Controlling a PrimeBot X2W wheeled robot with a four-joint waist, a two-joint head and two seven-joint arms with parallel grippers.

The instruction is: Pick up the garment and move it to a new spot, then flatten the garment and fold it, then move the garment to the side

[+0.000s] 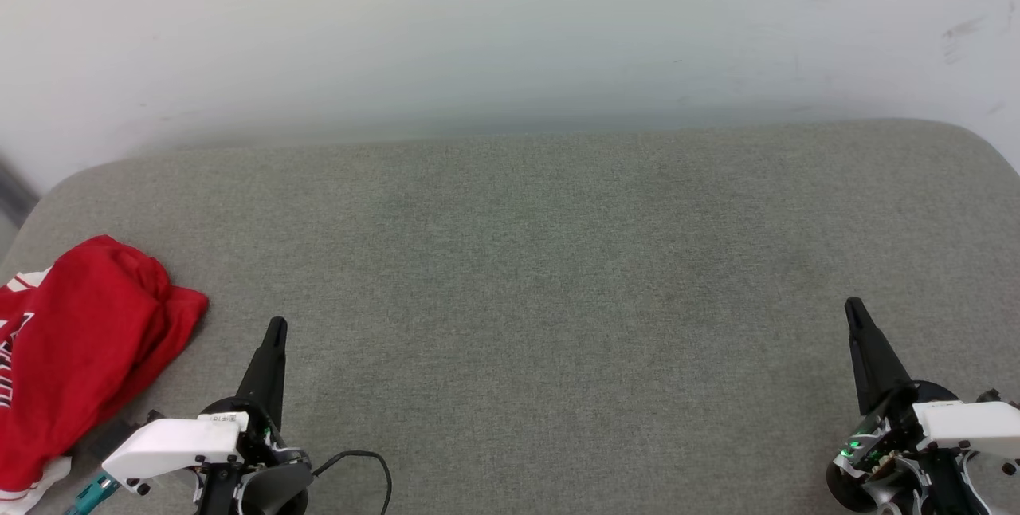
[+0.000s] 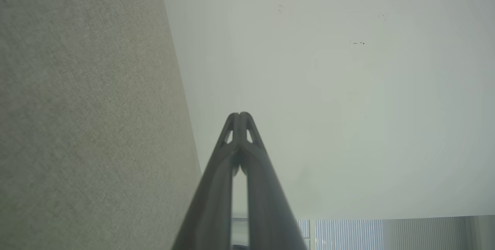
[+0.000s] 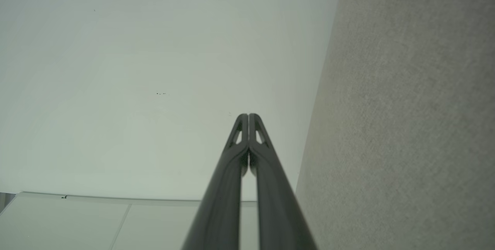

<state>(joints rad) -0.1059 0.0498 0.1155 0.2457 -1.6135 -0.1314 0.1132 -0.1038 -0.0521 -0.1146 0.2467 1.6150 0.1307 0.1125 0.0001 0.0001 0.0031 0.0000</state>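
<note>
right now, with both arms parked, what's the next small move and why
Probably open the left gripper and swing it toward the garment. It lies bunched at the left edge of the grey cushion, not flat, and nothing holds it; the left fingers are shut and nearest it, while the right gripper sits far across.

Nothing legible: the lettering on the garment is cropped and unreadable
</note>
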